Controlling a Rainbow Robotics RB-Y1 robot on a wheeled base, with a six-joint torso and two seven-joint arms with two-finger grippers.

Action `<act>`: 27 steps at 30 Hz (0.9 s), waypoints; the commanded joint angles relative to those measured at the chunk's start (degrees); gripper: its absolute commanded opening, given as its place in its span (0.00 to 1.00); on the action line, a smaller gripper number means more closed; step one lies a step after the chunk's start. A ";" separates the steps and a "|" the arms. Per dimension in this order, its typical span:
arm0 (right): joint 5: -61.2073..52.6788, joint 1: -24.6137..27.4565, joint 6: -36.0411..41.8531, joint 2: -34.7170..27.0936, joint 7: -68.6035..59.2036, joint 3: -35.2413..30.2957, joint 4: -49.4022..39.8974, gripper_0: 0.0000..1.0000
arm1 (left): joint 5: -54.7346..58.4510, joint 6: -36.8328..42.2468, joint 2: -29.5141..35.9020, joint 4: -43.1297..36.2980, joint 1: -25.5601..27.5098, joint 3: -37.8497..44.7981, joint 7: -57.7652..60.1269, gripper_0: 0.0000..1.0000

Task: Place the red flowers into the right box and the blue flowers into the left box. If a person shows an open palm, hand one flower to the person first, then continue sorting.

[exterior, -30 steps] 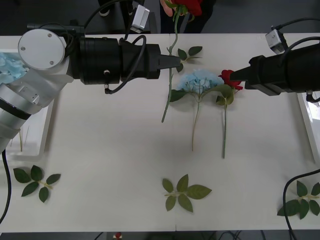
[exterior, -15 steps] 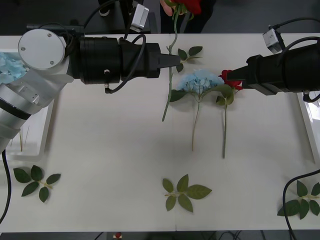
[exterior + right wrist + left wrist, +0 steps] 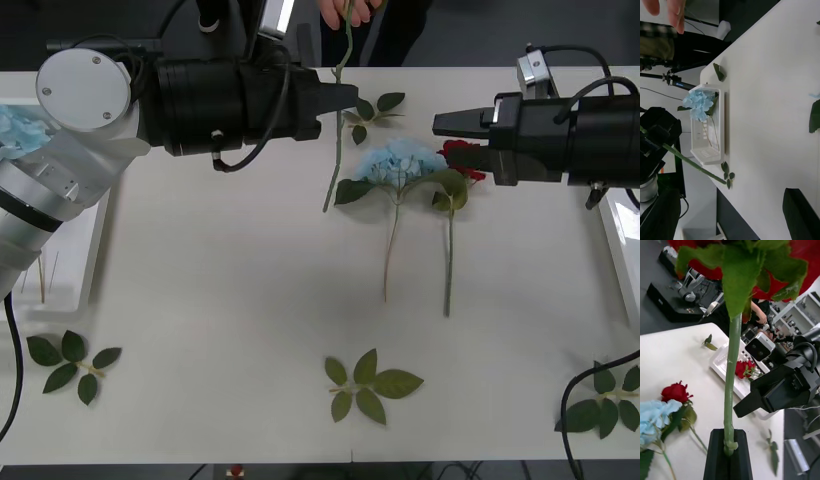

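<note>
Your left gripper [image 3: 350, 98] has its fingers clenched on a red rose stem [image 3: 336, 140] near the table's 12 o'clock edge, where the person's hand [image 3: 345, 10] is. Your right gripper [image 3: 440, 124] hovers with fingers released above the red rose [image 3: 462, 158] beside the blue flower [image 3: 400, 160].

A pale-blue hydrangea-like flower [image 3: 402, 163] is laid mid-table, a deep-red rose [image 3: 461, 160] just to its right; a leaf sprig [image 3: 368, 386] is placed nearer the front edge
</note>
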 commanded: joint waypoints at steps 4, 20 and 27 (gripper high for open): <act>-10.41 -0.18 -4.68 0.33 13.27 4.21 8.06 0.80 | 0.68 -1.33 -0.01 -0.34 -2.03 1.33 -6.43 0.00; -26.67 -0.18 -20.50 -0.11 30.67 19.50 12.98 0.81 | 4.28 -1.94 -0.10 1.16 -1.95 2.21 -10.47 0.00; -32.30 -0.53 -22.69 -0.11 37.70 22.05 12.98 0.83 | 4.28 -1.77 -0.10 1.51 -1.95 2.21 -10.47 0.00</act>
